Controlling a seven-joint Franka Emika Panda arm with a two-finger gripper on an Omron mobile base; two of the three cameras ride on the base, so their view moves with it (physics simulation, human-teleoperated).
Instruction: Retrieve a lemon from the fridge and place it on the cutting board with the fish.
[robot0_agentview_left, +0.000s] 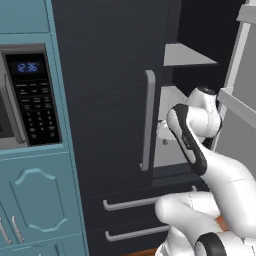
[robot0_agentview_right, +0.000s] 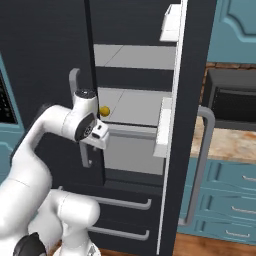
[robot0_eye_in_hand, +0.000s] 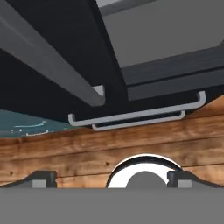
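Fridge (robot0_agentview_right: 50, 40) right door already open for you. Lemon (robot0_agentview_right: 104, 111) sits on middle shelf inside fridge, untouched. Gripper (robot0_eye_in_hand: 109, 180) spread wide, empty, pointing down outside fridge. Reach, grasp, carry to board all remain.

The left base view looks from behind the arm, on its left, forward and slightly down at the fridge (robot0_agentview_left: 110, 75) from close by, with the microwave (robot0_agentview_left: 27, 95) at its left edge. The right base view faces the same fridge (robot0_agentview_right: 45, 50) from the other side, looking into the open half past the swung-out door (robot0_agentview_right: 187, 125). Both share the shelves, the upright handle and the drawer handles. The hand view points steeply down, near the drawer handles (robot0_eye_in_hand: 135, 116) and the wooden floor (robot0_eye_in_hand: 87, 153).
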